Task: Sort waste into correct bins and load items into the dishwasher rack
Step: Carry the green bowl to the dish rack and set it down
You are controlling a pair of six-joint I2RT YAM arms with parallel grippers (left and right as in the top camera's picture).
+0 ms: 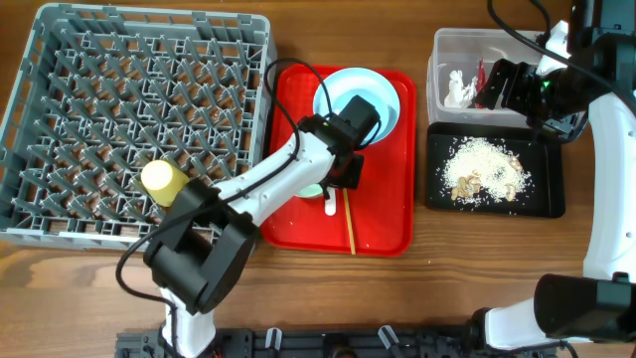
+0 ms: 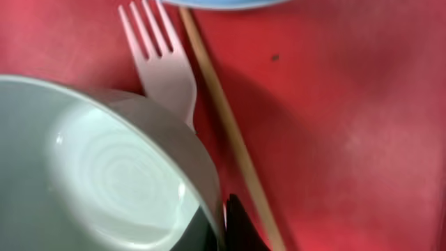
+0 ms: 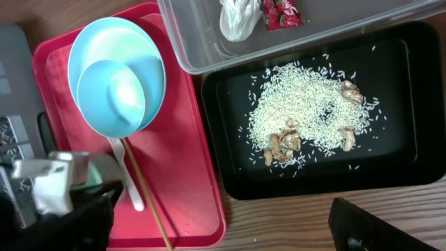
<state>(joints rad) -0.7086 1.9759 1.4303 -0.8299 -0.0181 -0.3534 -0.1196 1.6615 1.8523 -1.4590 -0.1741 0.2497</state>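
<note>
Fingers [image 2: 240,224] of left arm [image 1: 278,179], stretched over red tray [image 1: 383,214], pinch rim of light-green bowl [image 2: 111,167].

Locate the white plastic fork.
Left wrist view: white plastic fork lies on the flat red tray, between the light-green bowl at left and the thin wooden chopstick at right.

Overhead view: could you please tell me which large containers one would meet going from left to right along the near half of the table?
dishwasher rack → red tray → black tray
</note>
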